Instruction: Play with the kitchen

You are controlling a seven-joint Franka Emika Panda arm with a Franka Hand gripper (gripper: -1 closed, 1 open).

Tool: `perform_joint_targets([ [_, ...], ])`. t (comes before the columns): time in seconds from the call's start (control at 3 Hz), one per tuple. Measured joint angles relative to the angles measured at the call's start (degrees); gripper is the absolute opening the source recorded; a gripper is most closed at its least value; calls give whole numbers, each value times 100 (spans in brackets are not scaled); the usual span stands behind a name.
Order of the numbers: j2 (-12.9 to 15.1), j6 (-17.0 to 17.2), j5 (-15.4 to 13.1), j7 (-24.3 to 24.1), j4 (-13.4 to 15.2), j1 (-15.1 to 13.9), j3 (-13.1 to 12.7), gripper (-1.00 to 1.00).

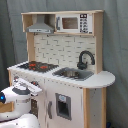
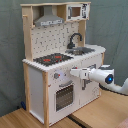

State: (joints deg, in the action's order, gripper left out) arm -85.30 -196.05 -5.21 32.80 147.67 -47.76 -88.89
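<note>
The kitchen (image 1: 65, 50) is a tall white and light-wood toy with a black-red hob (image 1: 37, 65), a black faucet (image 1: 85, 59) over a sink (image 1: 72, 74), a grey hood (image 1: 40, 27) and a small microwave (image 1: 74, 23). My gripper (image 1: 37, 89) comes in from the first exterior view's lower left and sits close to the front panel below the hob. In the second exterior view the gripper (image 2: 71, 73) points at the knobs (image 2: 56, 76) above the oven door (image 2: 64, 95). Whether it touches the panel cannot be made out.
A grey curtain (image 1: 115, 45) hangs behind the kitchen. The toy stands on a wooden tabletop (image 2: 100, 112), with a seam between two boards in front of it. My white arm (image 2: 107, 78) crosses the cupboard door on the second exterior view's right.
</note>
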Motion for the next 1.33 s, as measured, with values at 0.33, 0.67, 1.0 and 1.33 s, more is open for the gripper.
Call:
perform_joint_targets([
  [0.33, 0, 23, 0, 621, 1, 5, 0, -100],
  [0.67, -3, 48, 0, 1251, 2, 11, 0, -100],
  [1.0, -40, 78, 0, 1857, 1, 19, -2, -100],
  [1.33, -43, 161, 17, 2163, -2, 34, -1, -100],
])
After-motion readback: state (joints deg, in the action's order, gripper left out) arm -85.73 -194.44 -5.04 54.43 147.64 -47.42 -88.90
